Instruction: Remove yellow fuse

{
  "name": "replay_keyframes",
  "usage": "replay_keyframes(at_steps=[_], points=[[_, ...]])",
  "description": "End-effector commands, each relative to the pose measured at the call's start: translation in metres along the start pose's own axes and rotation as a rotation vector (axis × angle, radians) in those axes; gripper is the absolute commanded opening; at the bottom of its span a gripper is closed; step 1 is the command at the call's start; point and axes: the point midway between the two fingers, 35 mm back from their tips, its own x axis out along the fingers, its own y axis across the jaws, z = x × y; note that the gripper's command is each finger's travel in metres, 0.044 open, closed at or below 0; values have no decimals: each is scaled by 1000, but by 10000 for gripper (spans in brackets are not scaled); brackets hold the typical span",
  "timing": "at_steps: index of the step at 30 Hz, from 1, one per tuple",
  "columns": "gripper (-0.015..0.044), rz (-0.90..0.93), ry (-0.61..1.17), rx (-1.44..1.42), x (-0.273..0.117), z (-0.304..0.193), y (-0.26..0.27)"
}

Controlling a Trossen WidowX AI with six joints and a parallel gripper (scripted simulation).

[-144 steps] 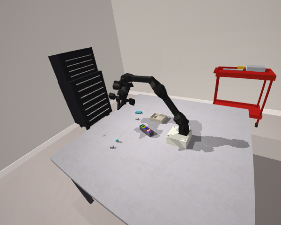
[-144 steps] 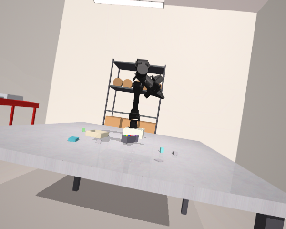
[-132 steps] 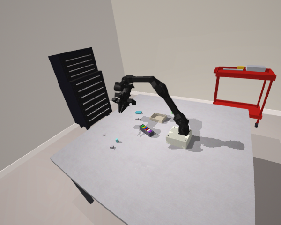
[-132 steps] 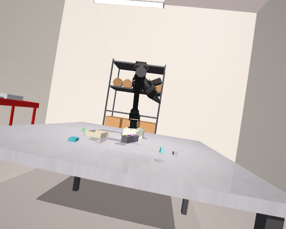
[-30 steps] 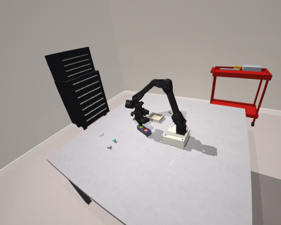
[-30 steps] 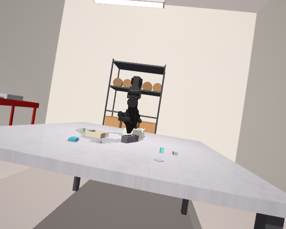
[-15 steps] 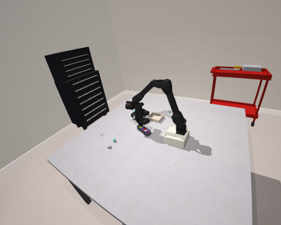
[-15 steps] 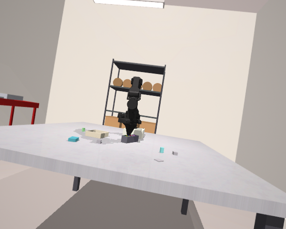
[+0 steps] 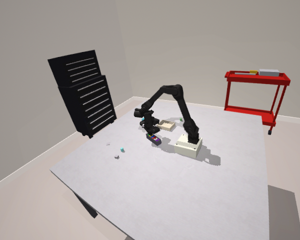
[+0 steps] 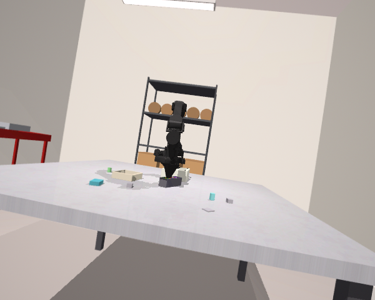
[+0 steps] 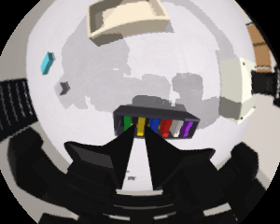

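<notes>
yellow fuse [image 11: 140,126]: small upright yellow block, 2nd from the left in a row of 6 coloured fuses (green, yellow, blue, red, white, purple) seated in the dark fuse block [image 11: 155,115]; its top stands level with its neighbours and it is still in its slot. fuse block: dark oblong holder on the grey table [image 9: 170,186], near the arm's cream base [image 9: 187,148] and apart from the tray [image 11: 129,18]. tray: shallow cream open box, nothing visible inside, lying beyond the block in the wrist view. gripper [image 11: 139,140]: black, pointing down over the block's yellow end; its 2 fingers are set at a narrow gap, converging towards the yellow fuse, which shows in line with the slit between the tips. the fingers are spread only slightly and grip nothing; whether the tips touch the fuse cannot be told. wrist view: the only one that separates the fuse colours clearly and shows the finger gap. top view: shows the whole arm arched from its base to the block [image 9: 153,138], a black drawer cabinet [image 9: 80,93] and a red cart [image 9: 256,95]; the gripper [image 9: 150,133] hides the yellow end. exterior view: shows the gripper [image 10: 169,174] low over the block [image 10: 170,182], a shelf rack [image 10: 178,125] behind, and a teal flat block [image 10: 96,182] on the table.
</notes>
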Motion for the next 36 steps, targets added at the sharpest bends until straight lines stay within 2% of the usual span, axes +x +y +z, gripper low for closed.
replay_keyframes(at_steps=[1,9,20,36], points=[[74,-5,-9,1,4,2,-1],[74,-5,-9,1,4,2,-1],[1,-6,-3,0,4,1,-1],[0,-6,-4,0,-3,1,-1]])
